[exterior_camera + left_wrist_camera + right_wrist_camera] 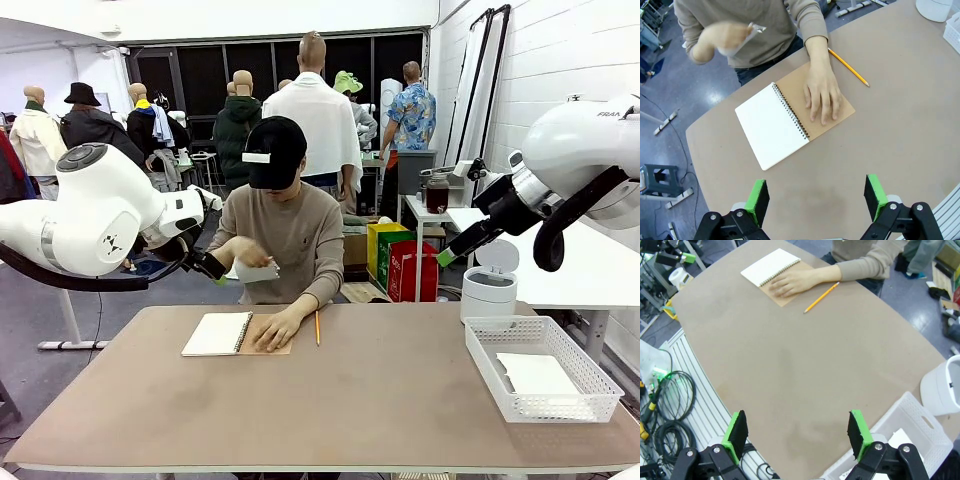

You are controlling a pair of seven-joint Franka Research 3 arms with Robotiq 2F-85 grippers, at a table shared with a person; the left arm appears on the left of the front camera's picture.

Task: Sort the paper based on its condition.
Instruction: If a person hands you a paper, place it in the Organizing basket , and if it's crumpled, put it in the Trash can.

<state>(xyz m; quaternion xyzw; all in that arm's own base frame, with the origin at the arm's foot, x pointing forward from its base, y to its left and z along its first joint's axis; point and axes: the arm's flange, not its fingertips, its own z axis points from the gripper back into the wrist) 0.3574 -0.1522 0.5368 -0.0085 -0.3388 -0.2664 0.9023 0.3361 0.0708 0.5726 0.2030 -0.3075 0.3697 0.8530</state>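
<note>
Bright even indoor light; wrist views bow at edges; raised paper (745,37) blurred

Cut-off letters "FRA" on the right arm (585,150), white casing

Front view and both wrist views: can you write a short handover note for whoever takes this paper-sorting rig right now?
Left gripper: open, empty, above the table, near the notebook.
Right gripper: open, empty, above the table by the white basket.
Paper: one sheet lies flat in the basket. The person's raised hand holds another sheet; the other hand rests on the notebook's cover.
Done: one sheet in the basket.
Left: take and sort the held sheet; its condition is unclear.
</note>
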